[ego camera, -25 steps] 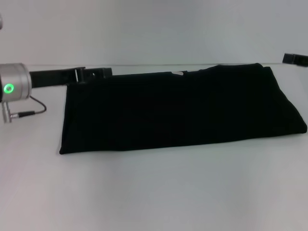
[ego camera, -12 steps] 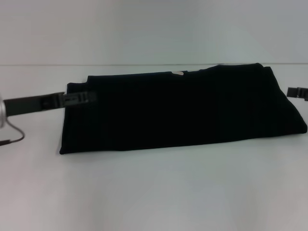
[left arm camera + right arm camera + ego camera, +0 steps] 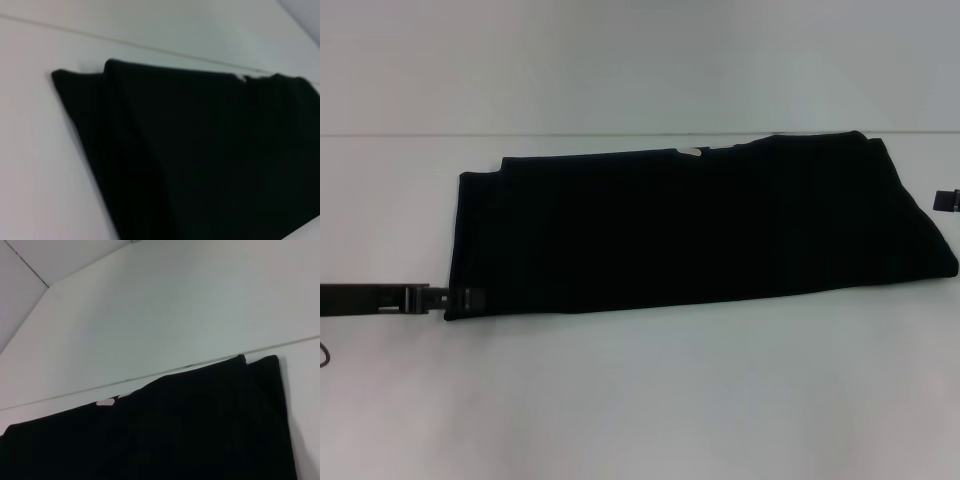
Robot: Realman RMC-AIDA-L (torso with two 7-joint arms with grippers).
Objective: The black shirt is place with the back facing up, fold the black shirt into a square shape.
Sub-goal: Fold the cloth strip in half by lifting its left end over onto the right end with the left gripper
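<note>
Now the left gripper [image 3: 460,298] lies low and level at the near left corner of the black shirt [image 3: 690,230] – right gripper [image 3: 945,200] by its right edge – I cannot tell if either is closed.

Even, diffuse overhead lighting; bright, slightly washed white table [image 3: 640,400]. Faint shadows only. No glare. Black shirt [image 3: 700,230] underexposed, folds barely readable. Left wrist view soft, blurred at cloth edges [image 3: 90,150]. Right wrist view sharper.

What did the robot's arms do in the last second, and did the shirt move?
The left gripper slid from the far left corner of the shirt to its near left corner. The right gripper came nearer along the shirt's right edge, mostly out of view. Nothing was grabbed. The shirt stayed put.
</note>
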